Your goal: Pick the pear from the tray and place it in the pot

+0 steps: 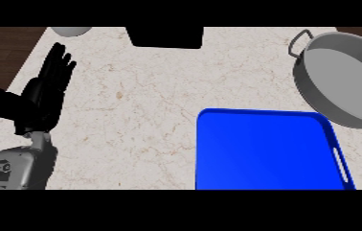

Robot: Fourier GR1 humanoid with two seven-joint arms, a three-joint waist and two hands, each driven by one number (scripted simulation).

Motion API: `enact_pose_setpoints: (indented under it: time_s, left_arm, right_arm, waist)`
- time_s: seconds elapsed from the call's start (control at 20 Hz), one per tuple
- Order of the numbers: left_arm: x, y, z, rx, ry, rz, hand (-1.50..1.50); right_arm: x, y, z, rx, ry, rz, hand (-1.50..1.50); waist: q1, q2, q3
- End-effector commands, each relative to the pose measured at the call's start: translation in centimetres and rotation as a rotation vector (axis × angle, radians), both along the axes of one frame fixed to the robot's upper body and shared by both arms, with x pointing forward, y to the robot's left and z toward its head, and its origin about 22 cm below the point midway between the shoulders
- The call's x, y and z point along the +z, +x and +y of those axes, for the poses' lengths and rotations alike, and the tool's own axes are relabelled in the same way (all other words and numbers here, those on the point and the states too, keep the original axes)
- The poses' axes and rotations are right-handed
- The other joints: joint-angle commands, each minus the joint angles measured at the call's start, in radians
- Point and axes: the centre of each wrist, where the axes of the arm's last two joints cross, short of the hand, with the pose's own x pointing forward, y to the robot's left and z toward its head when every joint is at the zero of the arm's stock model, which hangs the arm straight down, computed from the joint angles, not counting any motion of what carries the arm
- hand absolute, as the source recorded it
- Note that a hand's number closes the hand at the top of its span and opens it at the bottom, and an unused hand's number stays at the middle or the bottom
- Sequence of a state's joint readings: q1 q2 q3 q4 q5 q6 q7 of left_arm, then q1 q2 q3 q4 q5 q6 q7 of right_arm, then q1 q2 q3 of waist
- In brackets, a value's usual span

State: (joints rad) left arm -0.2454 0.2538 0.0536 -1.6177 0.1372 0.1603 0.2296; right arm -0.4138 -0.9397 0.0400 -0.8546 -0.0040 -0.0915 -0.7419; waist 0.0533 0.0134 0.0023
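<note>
One hand in view: the left hand (pixel 48 88), black, at the left edge of the worktop (pixel 141 110), fingers straight and pointing to the far side, holding nothing, resting. Its grey forearm (pixel 27 165) comes in from the near left corner. The right hand shows nowhere.

One tray (pixel 265 151), bright blue, rectangular with rounded corners, near right on the worktop. Its near side is cut off by the view's edge. A slot handle (pixel 341 162) sits in its right rim. The visible tray surface is bare blue; no pear shows on it or anywhere else in view, so I cannot tell where the pear is.

One pot (pixel 332 79), grey metal, round, far right, just beyond the tray's far right corner, partly cut off at the right edge. One loop handle (pixel 299 40) shows on its far left side. The inside that shows is plain grey.

One black boxy object (pixel 167 36) sits at the far edge, middle. One pale grey round object (pixel 71 30) is at the far left, mostly cut off; what it is I cannot tell.

The worktop is light marbled stone; dark wood floor (pixel 17 48) shows beyond its left side.
</note>
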Motion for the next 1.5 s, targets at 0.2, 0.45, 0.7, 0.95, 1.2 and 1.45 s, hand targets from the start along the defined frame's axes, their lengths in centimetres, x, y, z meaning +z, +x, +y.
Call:
enact_pose_setpoints:
  time_s: [0.2,0.45,0.7,0.95,1.2,1.45]
  left_arm:
    - [0.8,0.3,0.1,-0.018,0.017,-0.007,0.00]
    - [0.1,0.4,-1.3,-0.018,0.009,-0.007,0.00]
    - [0.3,0.9,-0.2,-0.018,0.015,-0.014,0.00]
    - [-0.4,0.2,-1.4,-0.022,-0.001,-0.006,0.00]
    - [0.1,0.3,-0.8,-0.023,0.003,-0.012,0.00]
    - [-0.4,0.5,-0.6,-0.004,-0.003,-0.007,0.00]
  right_arm:
    - [-2.4,4.0,0.6,-0.065,-0.118,-0.006,1.50]
    - [-6.7,4.6,2.5,-0.077,-0.037,0.165,1.50]
    - [-6.1,4.7,1.8,0.025,0.052,0.310,-1.50]
    - [-6.3,4.9,2.0,0.174,0.278,0.305,-1.50]
    - [-6.0,4.0,0.5,0.206,0.522,0.228,-1.50]
    - [-3.5,2.9,-2.1,0.193,0.638,0.246,-1.50]
  waist:
    - [0.013,0.006,0.002]
    - [0.018,0.010,0.003]
    - [0.029,0.018,0.004]
    - [0.018,0.014,0.005]
    - [0.008,0.015,0.006]
    - [0.006,0.021,0.006]
